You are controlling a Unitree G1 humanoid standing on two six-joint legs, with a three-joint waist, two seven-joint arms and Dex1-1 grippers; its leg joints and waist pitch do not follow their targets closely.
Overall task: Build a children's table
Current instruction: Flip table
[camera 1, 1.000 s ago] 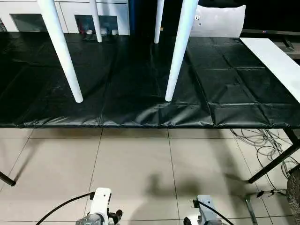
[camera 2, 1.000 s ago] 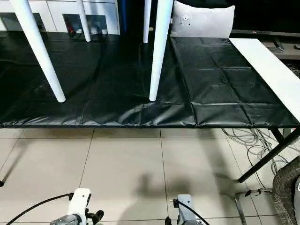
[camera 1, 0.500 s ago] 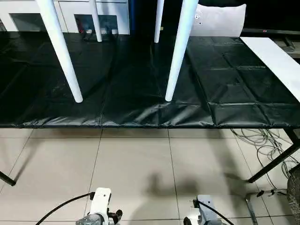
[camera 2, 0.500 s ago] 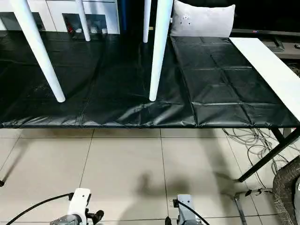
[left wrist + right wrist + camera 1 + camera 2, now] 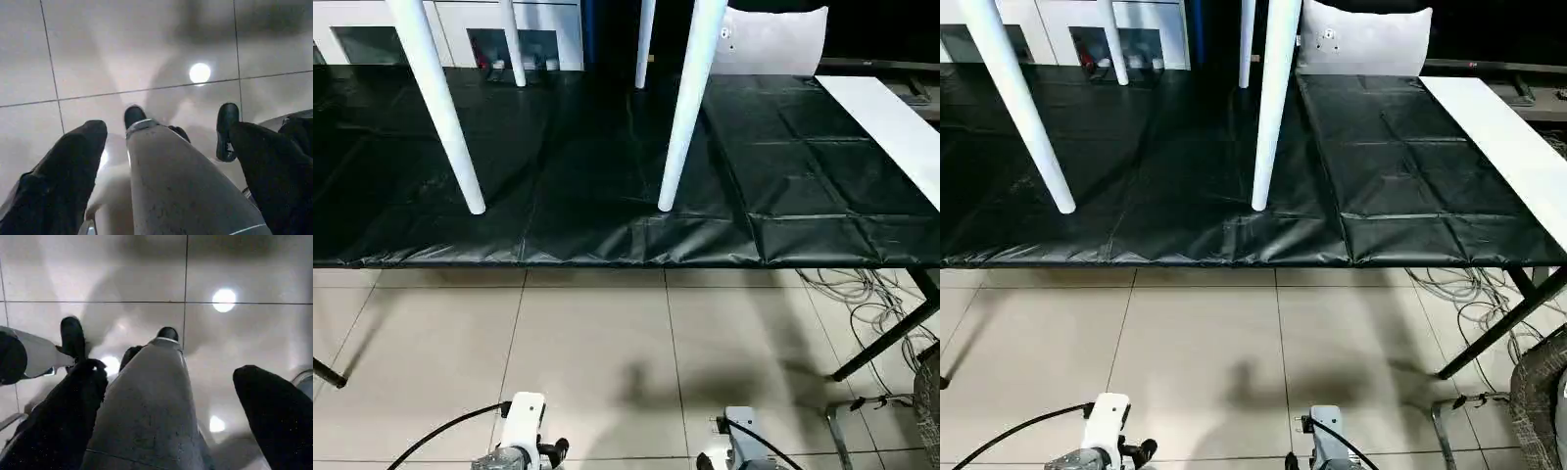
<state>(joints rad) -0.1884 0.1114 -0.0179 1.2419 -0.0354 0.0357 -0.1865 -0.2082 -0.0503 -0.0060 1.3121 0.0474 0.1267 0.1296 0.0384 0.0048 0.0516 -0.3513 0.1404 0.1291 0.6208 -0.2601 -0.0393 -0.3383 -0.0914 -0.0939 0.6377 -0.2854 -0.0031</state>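
Children's table (image 5: 680, 108): we see 4 legs standing on black work table (image 5: 783, 196). Left gripper (image 5: 161, 142), right gripper (image 5: 171, 382) spread wide, empty, pointing floorward.

Smooth white plastic legs (image 5: 683, 108), glossy creased black table cover (image 5: 607, 186), shiny pale floor tiles (image 5: 597, 343)
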